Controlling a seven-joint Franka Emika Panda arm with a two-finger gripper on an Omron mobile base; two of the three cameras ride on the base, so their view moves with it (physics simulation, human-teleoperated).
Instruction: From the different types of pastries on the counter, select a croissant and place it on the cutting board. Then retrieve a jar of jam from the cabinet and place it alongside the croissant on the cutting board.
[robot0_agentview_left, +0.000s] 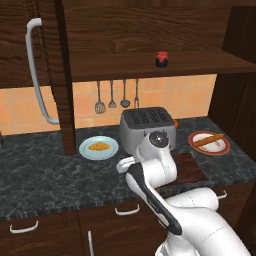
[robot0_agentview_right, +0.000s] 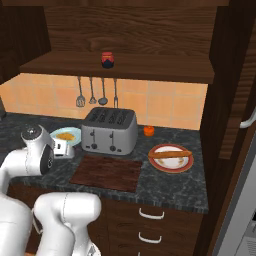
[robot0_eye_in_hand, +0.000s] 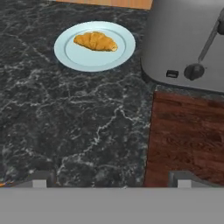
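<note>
So the croissant (robot0_eye_in_hand: 96, 41) is a little golden-orange crescent lying flat on a pale blue plate (robot0_eye_in_hand: 78, 57) on the dark marbled counter (robot0_eye_in_hand: 65, 127), over at about 10 o'clock from the cutting board (robot0_eye_in_hand: 188, 140). The board is a dark reddish-brown wooden slab with visible grain, flat on the counter, nothing on it. The stick pastry (robot0_agentview_left: 207, 140) lies across a red-rimmed plate (robot0_agentview_left: 224, 148) at the board's 2 o'clock. The jam jar (robot0_agentview_left: 161, 59), tiny, dark, red lid, stands upright on the cabinet's (robot0_agentview_left: 150, 30) open shelf, roughly 12 o'clock above the board.

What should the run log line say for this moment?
phase: approach | gripper: open, above counter | croissant: on plate | cutting board: bare | jar of jam: on shelf
</note>
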